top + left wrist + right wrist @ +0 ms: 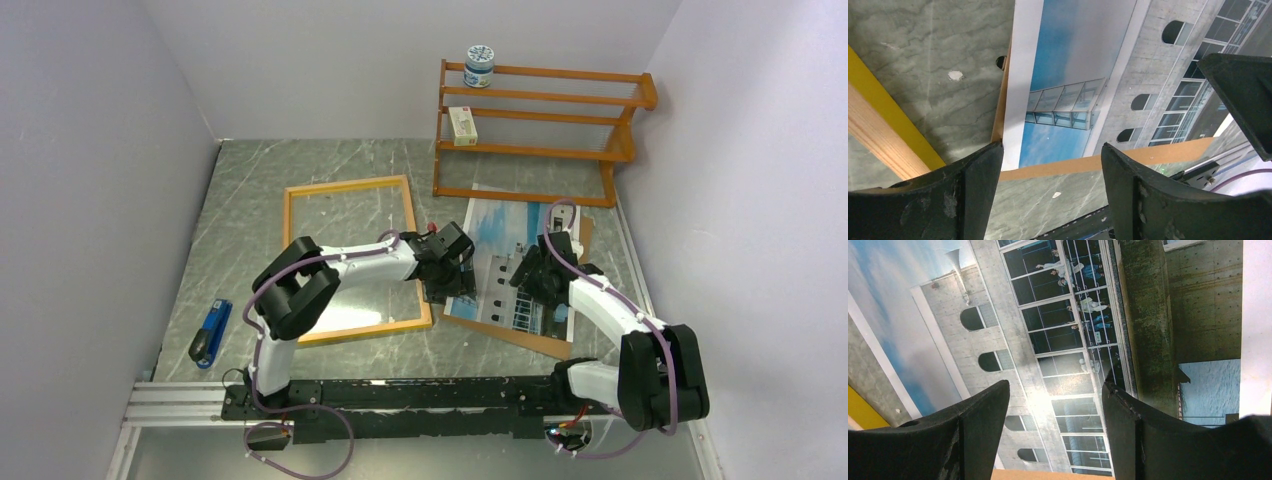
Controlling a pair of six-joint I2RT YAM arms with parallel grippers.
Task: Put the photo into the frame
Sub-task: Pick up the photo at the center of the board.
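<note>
The photo [497,232], a print of a pale building under blue sky, lies face up on a brown cardboard board [541,344] right of centre. To its left the frame [349,185] lies flat on the table. My left gripper [447,287] hovers over the photo's near left corner, jaws open and empty. The left wrist view shows that corner of the photo [1073,75], the board edge [1153,151] and the frame's yellow bar [895,127] beyond my left gripper [1050,155]. My right gripper [530,281] hangs open over the photo's near right part, with the building print [1048,315] below it [1055,390].
An orange-brown shelf rack [540,150] stands at the back right, with a jar [480,66] on top and a small box [462,125] on a lower shelf. A blue stapler [210,333] lies at the near left. Walls close in on three sides.
</note>
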